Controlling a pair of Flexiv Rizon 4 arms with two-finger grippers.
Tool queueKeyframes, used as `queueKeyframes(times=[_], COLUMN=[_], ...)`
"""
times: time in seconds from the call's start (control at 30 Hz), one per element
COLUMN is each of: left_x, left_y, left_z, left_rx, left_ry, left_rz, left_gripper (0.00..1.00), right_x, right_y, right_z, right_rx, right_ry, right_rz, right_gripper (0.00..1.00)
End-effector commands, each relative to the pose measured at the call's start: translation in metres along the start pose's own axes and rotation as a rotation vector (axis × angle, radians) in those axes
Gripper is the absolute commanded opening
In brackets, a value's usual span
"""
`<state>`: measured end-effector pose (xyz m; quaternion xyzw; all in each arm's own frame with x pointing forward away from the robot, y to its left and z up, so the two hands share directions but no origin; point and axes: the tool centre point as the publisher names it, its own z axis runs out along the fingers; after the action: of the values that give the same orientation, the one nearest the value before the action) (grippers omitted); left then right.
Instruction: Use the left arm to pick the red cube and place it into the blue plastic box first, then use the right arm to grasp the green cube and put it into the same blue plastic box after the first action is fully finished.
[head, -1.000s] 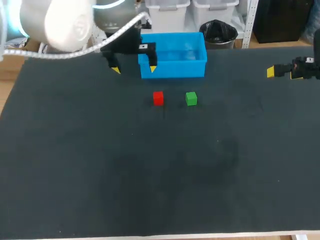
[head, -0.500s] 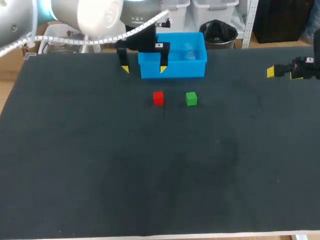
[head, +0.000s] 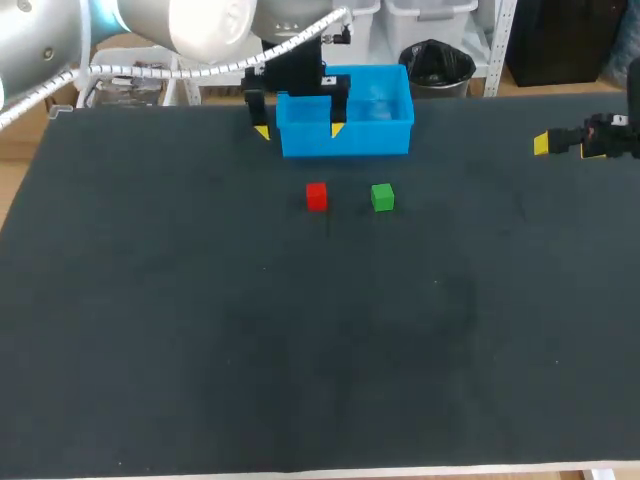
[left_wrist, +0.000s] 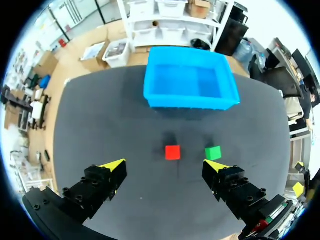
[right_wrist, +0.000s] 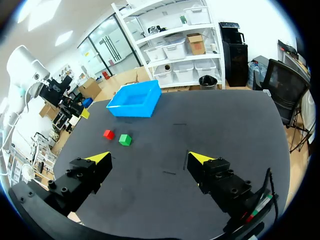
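Observation:
A red cube (head: 316, 196) and a green cube (head: 382, 197) rest side by side on the black table, just in front of the blue plastic box (head: 372, 136). My left gripper (head: 298, 131) hangs open above the box's near left corner; in its wrist view the red cube (left_wrist: 172, 152) lies ahead between the open fingers, the green cube (left_wrist: 213, 152) beside it, and the box (left_wrist: 165, 92) looks empty. My right gripper (head: 565, 143) stands open at the table's far right edge, far from both cubes (right_wrist: 108, 134) (right_wrist: 125, 140).
The table (head: 300, 330) is a wide black mat with nothing else on it. The blue box (right_wrist: 135, 107) stands near the back edge.
My left gripper has shifted to the right along the back of the table, from left of the box to over its near left corner. The cubes and right arm stayed put.

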<state>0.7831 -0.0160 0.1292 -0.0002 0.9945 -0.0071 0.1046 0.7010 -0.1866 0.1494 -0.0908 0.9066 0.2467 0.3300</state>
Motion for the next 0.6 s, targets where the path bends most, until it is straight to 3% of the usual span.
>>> queueKeyframes(times=[0.03, 0.6], left_x=[-0.0036, -0.0036], left_y=[0.0028, 0.0028], left_z=[-0.0033, -0.0033], left_rx=[0.032, 0.032], left_ry=[-0.008, -0.008], left_rz=[0.019, 0.019], left_gripper=[1.0, 1.0], right_x=[0.0001, 0.0001], right_y=[0.0001, 0.0001], right_z=[0.0, 0.0], right_rx=[0.0, 0.0], right_ry=[0.0, 0.0], right_rz=[0.0, 0.0], right_gripper=[1.0, 1.0])
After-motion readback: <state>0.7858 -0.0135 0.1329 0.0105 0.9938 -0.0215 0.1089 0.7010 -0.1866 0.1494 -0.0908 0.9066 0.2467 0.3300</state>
